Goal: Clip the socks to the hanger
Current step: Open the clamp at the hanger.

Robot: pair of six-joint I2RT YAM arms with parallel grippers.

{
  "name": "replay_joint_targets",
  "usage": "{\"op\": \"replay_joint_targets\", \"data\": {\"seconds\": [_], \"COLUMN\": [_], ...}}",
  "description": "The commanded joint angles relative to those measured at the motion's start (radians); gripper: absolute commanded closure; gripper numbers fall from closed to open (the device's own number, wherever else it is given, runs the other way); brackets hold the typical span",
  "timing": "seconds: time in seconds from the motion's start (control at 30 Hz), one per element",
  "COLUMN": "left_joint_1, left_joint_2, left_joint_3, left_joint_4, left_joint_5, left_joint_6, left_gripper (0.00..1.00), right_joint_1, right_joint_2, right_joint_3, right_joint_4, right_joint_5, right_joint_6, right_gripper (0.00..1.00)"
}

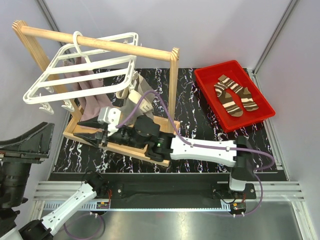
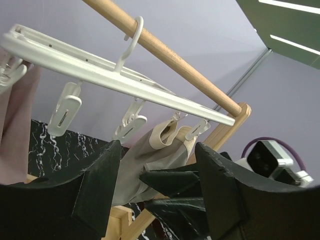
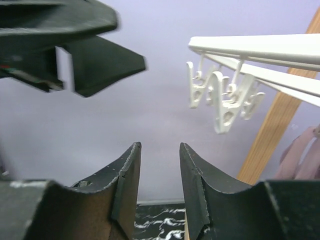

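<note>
The two striped socks [image 1: 235, 94] lie side by side in the red bin [image 1: 210, 80] at the right, far from both grippers. The white hanger [image 1: 85, 65] hangs by its hook from the wooden rail [image 1: 100, 42]. My right arm reaches left across the table, and its gripper [image 1: 88, 130] sits low under the hanger. In its wrist view the right gripper [image 3: 159, 150] is open and holds nothing, with the clips [image 3: 225, 100] up to the right. My left gripper [image 2: 157, 145] is open and empty too, aimed up at the hanger [image 2: 100, 70].
Mauve cloths [image 1: 87, 85] and a grey-beige cloth [image 1: 132, 100] hang from the hanger's clips inside the wooden stand. The stand's base frame [image 1: 120, 147] lies under the right forearm. The two grippers point crosswise, close together, low at the hanger's front.
</note>
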State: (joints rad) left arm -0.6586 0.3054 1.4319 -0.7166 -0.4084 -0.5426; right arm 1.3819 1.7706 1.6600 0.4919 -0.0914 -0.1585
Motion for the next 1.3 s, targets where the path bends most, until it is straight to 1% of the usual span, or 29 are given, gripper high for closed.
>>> {"op": "replay_joint_targets", "data": {"seconds": [0.0,0.07,0.1,0.17,0.4,0.57,0.7,0.87,1.0,1.07,1.27], "left_joint_1": [0.001,0.001,0.001,0.001,-0.001,0.002,0.001,-0.001,0.001,-0.001,0.001], "left_joint_2": [-0.009,-0.008,-0.006,-0.008,-0.019,-0.023,-0.025,-0.025,-0.032,-0.032,-0.031], "left_joint_3": [0.032,0.051,0.061,0.076,0.078,0.091,0.093,0.07,0.061,0.061,0.047], "left_joint_4": [-0.01,-0.02,-0.026,-0.03,-0.044,-0.053,-0.055,-0.052,-0.05,-0.052,-0.05], "left_joint_5": [-0.026,-0.023,-0.024,-0.021,-0.02,-0.01,-0.015,-0.013,-0.017,-0.02,-0.023], "left_joint_6": [0.072,0.095,0.102,0.121,0.139,0.147,0.151,0.152,0.147,0.147,0.138], "left_gripper": [0.35,0.35,0.35,0.35,0.35,0.35,0.36,0.35,0.35,0.35,0.35], "right_joint_1": [0.0,0.0,-0.001,-0.003,-0.014,-0.014,-0.017,-0.033,-0.06,-0.079,-0.093], "right_joint_2": [0.062,0.116,0.131,0.167,0.236,0.21,0.181,0.168,0.167,0.168,0.165], "right_joint_3": [0.114,0.151,0.19,0.216,0.308,0.256,0.18,0.135,0.15,0.168,0.188], "right_joint_4": [0.152,0.163,0.16,0.158,0.139,0.155,0.178,0.2,0.182,0.142,0.122], "right_joint_5": [0.122,0.159,0.169,0.193,0.194,0.208,0.206,0.214,0.179,0.154,0.096], "right_joint_6": [-0.079,-0.107,-0.116,-0.125,-0.101,-0.082,-0.092,-0.078,-0.069,-0.055,-0.046], "right_gripper": [0.57,0.59,0.59,0.6,0.59,0.59,0.52,0.5,0.45,0.4,0.39]}}
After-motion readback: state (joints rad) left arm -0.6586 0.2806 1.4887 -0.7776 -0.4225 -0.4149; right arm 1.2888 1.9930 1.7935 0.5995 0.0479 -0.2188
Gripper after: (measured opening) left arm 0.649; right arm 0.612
